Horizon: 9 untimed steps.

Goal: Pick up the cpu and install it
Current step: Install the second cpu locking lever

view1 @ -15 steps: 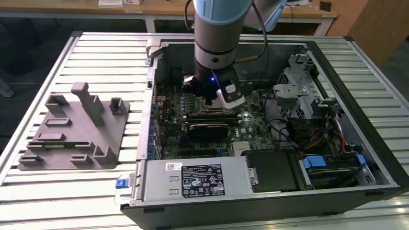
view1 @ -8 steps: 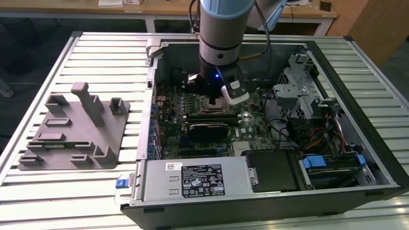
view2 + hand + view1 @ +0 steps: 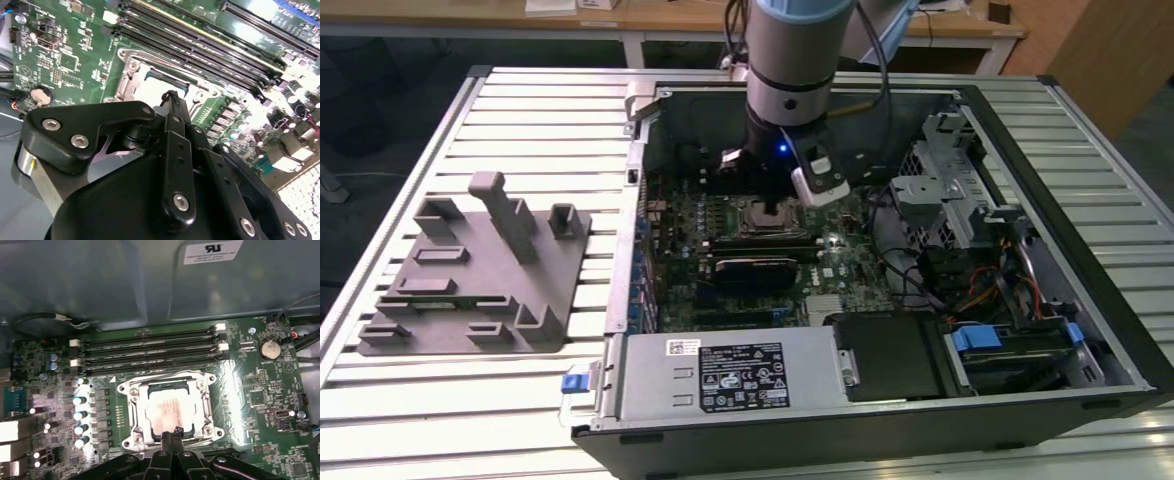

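Observation:
The cpu [image 3: 167, 412] is a pale silver square lying flat inside the metal-framed socket [image 3: 135, 405] on the green motherboard; in the second wrist view the cpu [image 3: 159, 90] shows just past the fingertips. My gripper [image 3: 173, 431] hangs directly over the chip's edge with its two thin black fingers pressed together, shut, and nothing visible between them. The gripper [image 3: 172, 96] tips stand close above the chip; whether they touch it I cannot tell. In the exterior view the arm reaches down into the open computer case, with the gripper [image 3: 775, 203] over the socket [image 3: 765, 217].
Black memory slots [image 3: 150, 350] run alongside the socket. A coin battery [image 3: 270, 348] sits on the board. A grey plastic tray [image 3: 467, 270] with upright blocks lies on the slatted table at the exterior view's left. Power supply [image 3: 720, 375] and drive cage [image 3: 961, 190] crowd the case.

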Each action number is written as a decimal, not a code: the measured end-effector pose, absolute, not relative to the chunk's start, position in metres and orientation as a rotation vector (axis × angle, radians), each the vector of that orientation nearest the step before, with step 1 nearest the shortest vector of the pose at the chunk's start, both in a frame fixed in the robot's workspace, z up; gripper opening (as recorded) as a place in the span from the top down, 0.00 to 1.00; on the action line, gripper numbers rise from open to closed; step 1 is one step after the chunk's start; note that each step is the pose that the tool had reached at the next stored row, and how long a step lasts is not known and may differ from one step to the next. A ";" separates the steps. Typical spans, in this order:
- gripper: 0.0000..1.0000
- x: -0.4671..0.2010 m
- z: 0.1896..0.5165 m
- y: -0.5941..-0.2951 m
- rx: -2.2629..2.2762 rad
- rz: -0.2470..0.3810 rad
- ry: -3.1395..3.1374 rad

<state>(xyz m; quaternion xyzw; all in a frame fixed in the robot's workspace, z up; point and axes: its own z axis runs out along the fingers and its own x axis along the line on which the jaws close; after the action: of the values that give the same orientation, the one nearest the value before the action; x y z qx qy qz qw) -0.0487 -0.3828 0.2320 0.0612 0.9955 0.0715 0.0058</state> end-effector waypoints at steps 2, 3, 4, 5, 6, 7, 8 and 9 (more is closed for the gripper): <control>0.89 -0.046 0.232 -0.380 0.191 0.207 3.116; 0.89 -0.044 0.232 -0.378 0.191 0.199 3.117; 0.89 -0.043 0.232 -0.377 0.191 0.191 3.117; 0.89 -0.041 0.232 -0.375 0.191 0.183 3.117; 0.89 -0.040 0.232 -0.373 0.191 0.178 3.117; 0.89 -0.039 0.232 -0.372 0.191 0.172 3.117; 0.89 -0.038 0.232 -0.370 0.191 0.167 3.117; 0.89 -0.037 0.232 -0.369 0.191 0.163 3.118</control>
<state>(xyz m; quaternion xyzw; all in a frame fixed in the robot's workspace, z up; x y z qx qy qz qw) -0.0373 -0.3690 0.2319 0.0611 0.9967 0.0521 0.0069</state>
